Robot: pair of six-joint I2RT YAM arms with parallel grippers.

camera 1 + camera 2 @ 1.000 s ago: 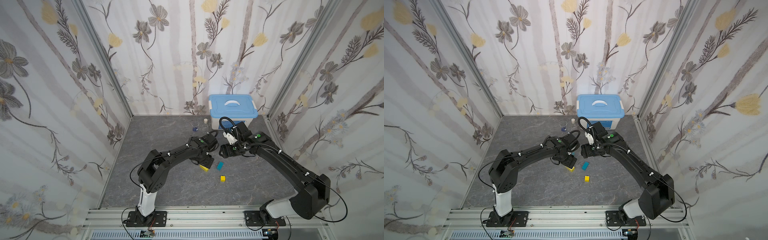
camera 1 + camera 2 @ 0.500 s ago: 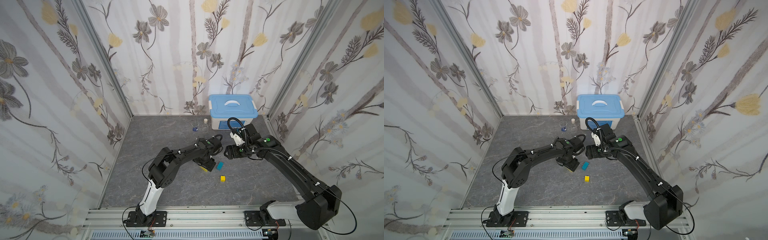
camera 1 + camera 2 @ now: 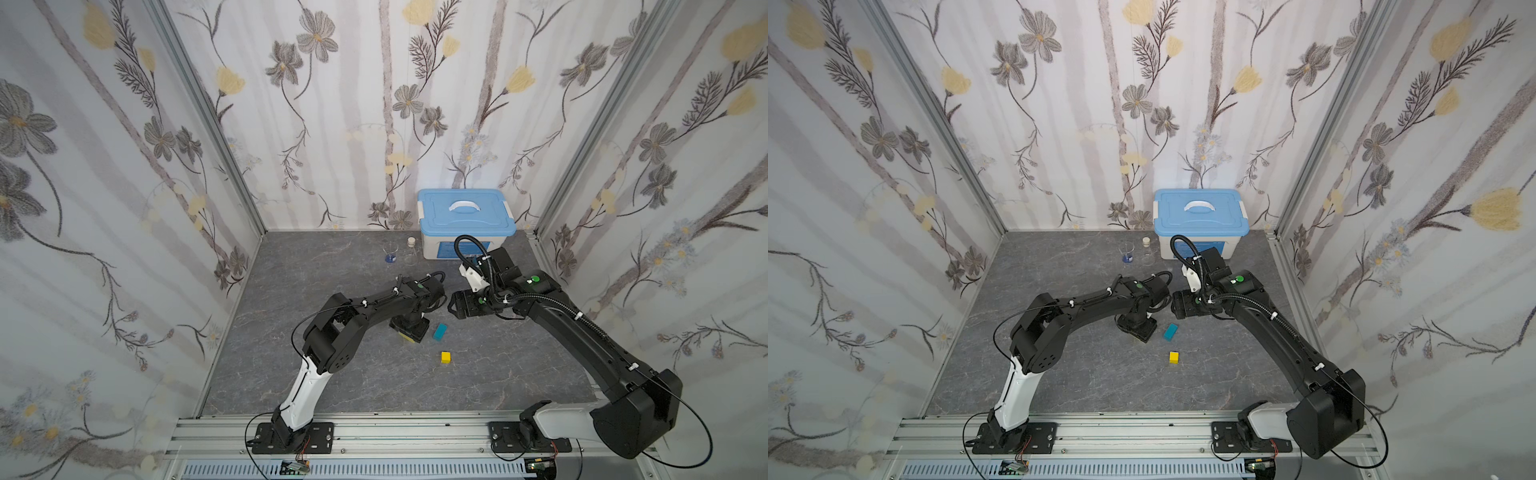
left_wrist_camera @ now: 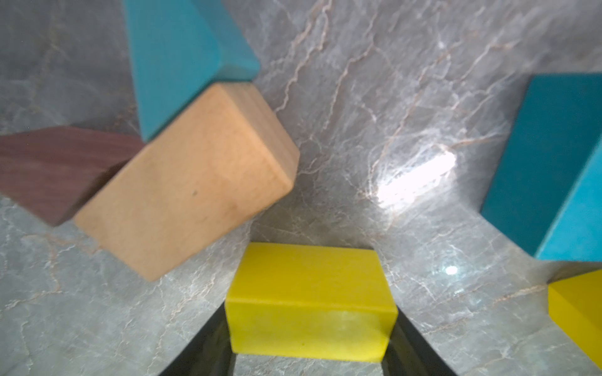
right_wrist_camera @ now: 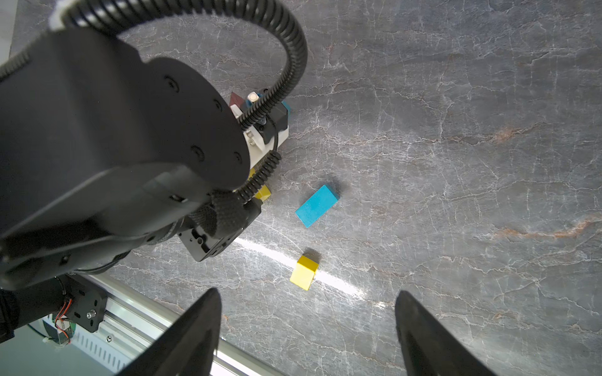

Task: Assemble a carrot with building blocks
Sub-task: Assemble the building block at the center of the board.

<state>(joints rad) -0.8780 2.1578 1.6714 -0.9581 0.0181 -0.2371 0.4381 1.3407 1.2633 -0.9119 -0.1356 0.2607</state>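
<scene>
In the left wrist view my left gripper [image 4: 311,328] is shut on the yellow bar [image 4: 309,302], which rests on the table. Just beyond it lies the tan bar [image 4: 189,182], touching the teal triangle [image 4: 182,58] and the maroon triangle [image 4: 55,169]; together they form the upper part of the carrot. The teal bar [image 3: 439,331] and the small yellow cube [image 3: 445,357] lie loose to the right of the left gripper [image 3: 409,328]. My right gripper [image 5: 308,294] hangs open and empty above the table; a top view places the right gripper [image 3: 451,309] beside the left wrist.
A blue-lidded white box [image 3: 465,216] stands against the back wall. A glass beaker [image 3: 390,253] and a small bottle [image 3: 411,249] stand left of it. The left arm [image 5: 114,146] fills much of the right wrist view. An aluminium rail [image 3: 374,428] runs along the front edge.
My left gripper has closed on the yellow bar. The right arm has drawn back a little to the right, still open.
</scene>
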